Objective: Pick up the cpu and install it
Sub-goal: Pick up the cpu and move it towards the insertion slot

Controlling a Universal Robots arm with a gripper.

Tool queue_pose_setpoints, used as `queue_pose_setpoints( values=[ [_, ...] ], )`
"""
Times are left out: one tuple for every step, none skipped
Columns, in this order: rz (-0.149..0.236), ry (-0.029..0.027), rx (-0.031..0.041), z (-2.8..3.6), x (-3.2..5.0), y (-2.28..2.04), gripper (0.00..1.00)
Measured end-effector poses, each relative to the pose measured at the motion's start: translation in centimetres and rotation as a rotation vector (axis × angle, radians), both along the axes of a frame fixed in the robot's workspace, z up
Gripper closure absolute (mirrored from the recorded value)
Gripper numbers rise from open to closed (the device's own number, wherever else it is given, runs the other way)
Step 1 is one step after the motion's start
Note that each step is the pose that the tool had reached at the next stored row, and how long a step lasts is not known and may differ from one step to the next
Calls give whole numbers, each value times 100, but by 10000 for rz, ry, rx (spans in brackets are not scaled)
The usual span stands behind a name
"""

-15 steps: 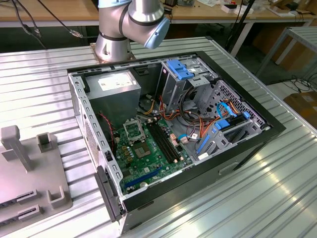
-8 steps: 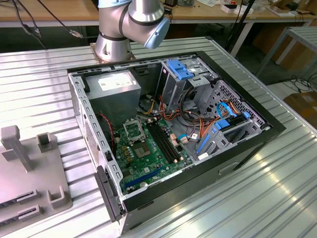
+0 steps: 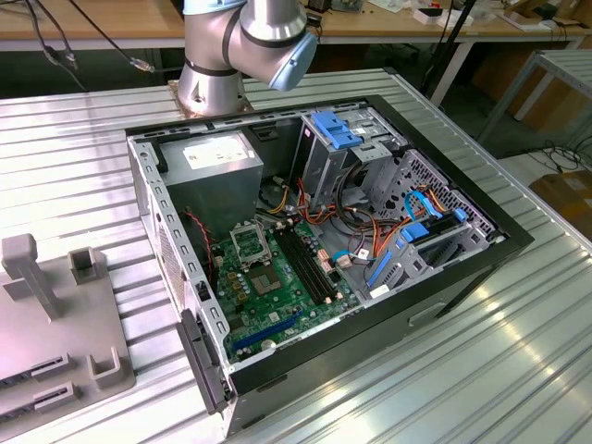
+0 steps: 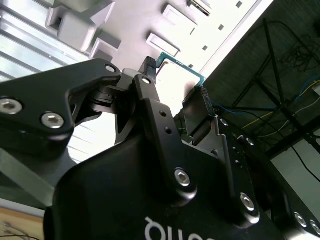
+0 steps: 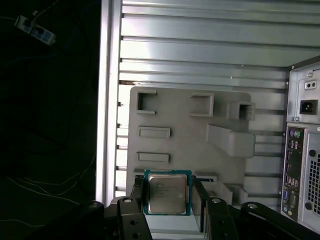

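Observation:
The cpu [image 5: 167, 192] is a small square chip with a silver-grey face and a green rim. It sits between my two black fingers [image 5: 139, 196], and my gripper [image 5: 168, 196] is shut on it. In the second wrist view the cpu [image 4: 176, 75] is seen tilted between the fingertips [image 4: 148, 67], with the gripper [image 4: 175, 82] held above the grey fixture plate [image 4: 150, 20]. The green motherboard [image 3: 277, 287] lies inside the open computer case, with its silver-framed socket [image 3: 252, 242] uncovered.
The grey fixture plate [image 5: 190, 130] with raised blocks and slots lies on the ribbed metal table [image 5: 200, 45], at the exterior view's left [image 3: 55, 314]. The case's rear panel [image 5: 302, 160] stands beside it. Drive cages, cables and a power supply [image 3: 208, 157] crowd the case. The arm's base [image 3: 231, 46] stands behind it.

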State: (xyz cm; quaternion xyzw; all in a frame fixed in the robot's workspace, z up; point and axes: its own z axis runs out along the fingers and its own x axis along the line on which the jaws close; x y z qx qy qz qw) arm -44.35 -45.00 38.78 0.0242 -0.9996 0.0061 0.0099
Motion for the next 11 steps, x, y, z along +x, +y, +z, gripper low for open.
queue_pose_setpoints(
  values=[
    [0, 0, 0, 0, 7, 0, 53],
    [0, -2, 1, -1, 18, 0, 53],
    [0, 0, 0, 0, 24, 0, 53],
    [0, 0, 0, 0, 30, 0, 53],
    [0, -1, 0, 0, 35, 0, 53],
    [0, 0, 0, 0, 41, 0, 53],
    [1, 0, 0, 0, 48, 0, 53],
    [0, 0, 0, 0, 52, 0, 53],
    [0, 0, 0, 0, 59, 0, 53],
    [0, 0, 0, 0, 65, 0, 53],
    [0, -1, 0, 0, 71, 0, 53]
  ],
)
